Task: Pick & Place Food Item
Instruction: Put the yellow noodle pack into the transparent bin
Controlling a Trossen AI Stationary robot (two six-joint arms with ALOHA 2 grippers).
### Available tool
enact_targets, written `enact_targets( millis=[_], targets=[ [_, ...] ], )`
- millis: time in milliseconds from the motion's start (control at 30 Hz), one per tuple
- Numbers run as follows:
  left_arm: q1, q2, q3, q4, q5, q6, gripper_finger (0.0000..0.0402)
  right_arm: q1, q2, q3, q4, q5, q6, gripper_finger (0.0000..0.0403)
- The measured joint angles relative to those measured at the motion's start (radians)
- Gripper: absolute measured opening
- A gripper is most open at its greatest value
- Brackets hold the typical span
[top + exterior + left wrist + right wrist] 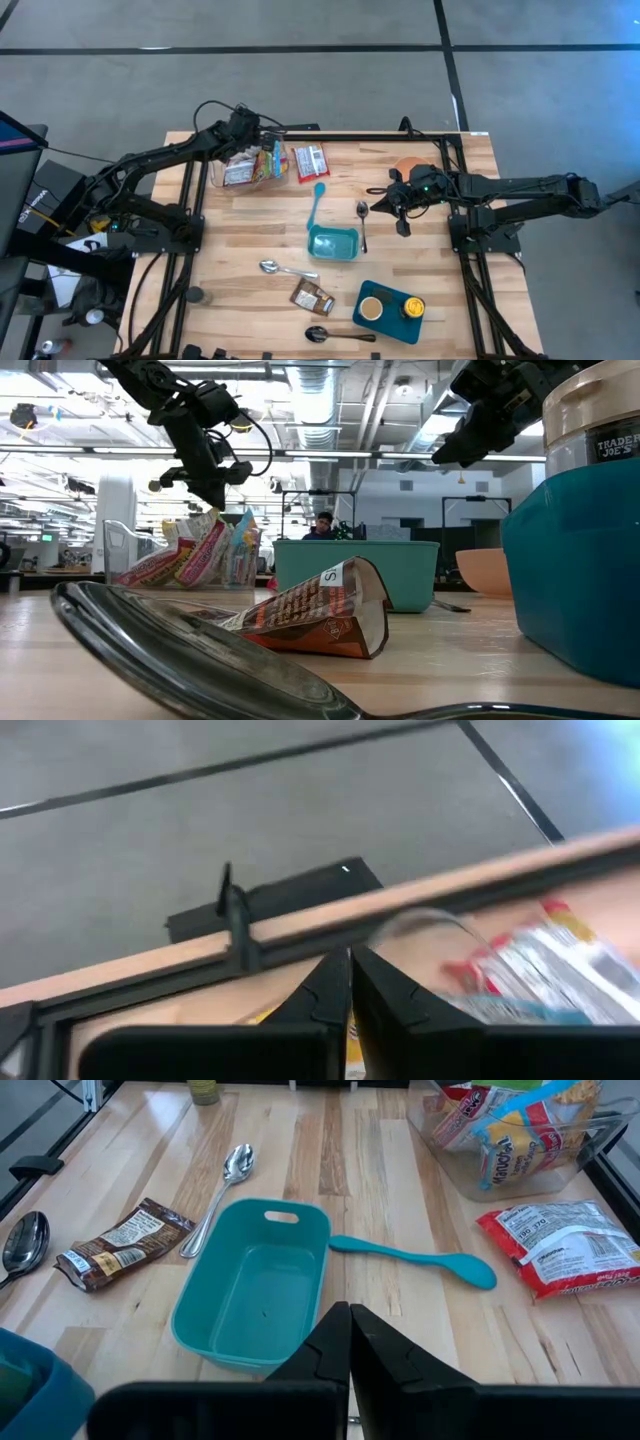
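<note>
A clear bin point(228, 172) at the table's far left holds several upright snack packets point(190, 555). My left gripper point(258, 138) hangs over the bin, shut, its tips point(214, 503) at the packets' tops. A red-and-white packet point(311, 162) lies flat on the table beside the bin. A teal tub point(250, 1290) stands mid-table with a teal spoon point(415, 1260) next to it. My right gripper point(350, 1320) is shut on nothing, raised above the table right of the tub. My left gripper comes slanting down from the table's left side onto the packets in the bin. A sliver of a yellow packet point(350, 1038) shows between its shut fingers. The fingers hide which part they have. The packet stands in the bin.
A brown packet point(312, 297) and metal spoons point(275, 267) point(362, 215) point(335, 336) lie on the near half. A blue tray point(390, 312) with jars stands at the near right, an orange bowl point(410, 165) at the far right. A person point(322, 525) sits beyond the table.
</note>
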Motion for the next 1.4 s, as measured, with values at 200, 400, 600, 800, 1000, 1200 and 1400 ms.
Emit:
enact_targets(
  millis=[200, 400, 600, 800, 1000, 1200, 1400],
  targets=[
    [0.001, 0.000, 0.000, -0.016, 0.016, 0.005, 0.0057, 0.000, 0.000, 0.000, 0.000, 0.000, 0.005, 0.0000],
    [0.011, -0.016, -0.001, -0.003, 0.006, 0.006, 0.0116, 0.000, 0.000, 0.000, 0.000, 0.000, 0.008, 0.0000],
    [0.012, -0.108, -0.001, 0.004, -0.019, -0.001, 0.0122, 0.000, 0.000, 0.000, -0.001, 0.000, 0.008, 0.0000],
    [0.012, -0.145, 0.000, -0.160, -0.063, -0.057, 0.0078, 0.000, 0.000, 0.000, 0.000, 0.000, 0.008, 0.0000],
    [0.003, -0.118, 0.000, -0.234, -0.047, -0.075, 0.0011, 0.000, 0.000, 0.000, 0.000, 0.000, 0.008, 0.0000],
    [0.001, -0.064, 0.000, -0.216, -0.036, -0.102, 0.0005, 0.000, 0.000, 0.000, 0.000, 0.000, 0.008, 0.0000],
    [-0.001, 0.035, 0.000, -0.147, -0.036, -0.101, 0.0002, 0.000, 0.000, 0.000, -0.002, 0.000, 0.008, 0.0000]
  ],
)
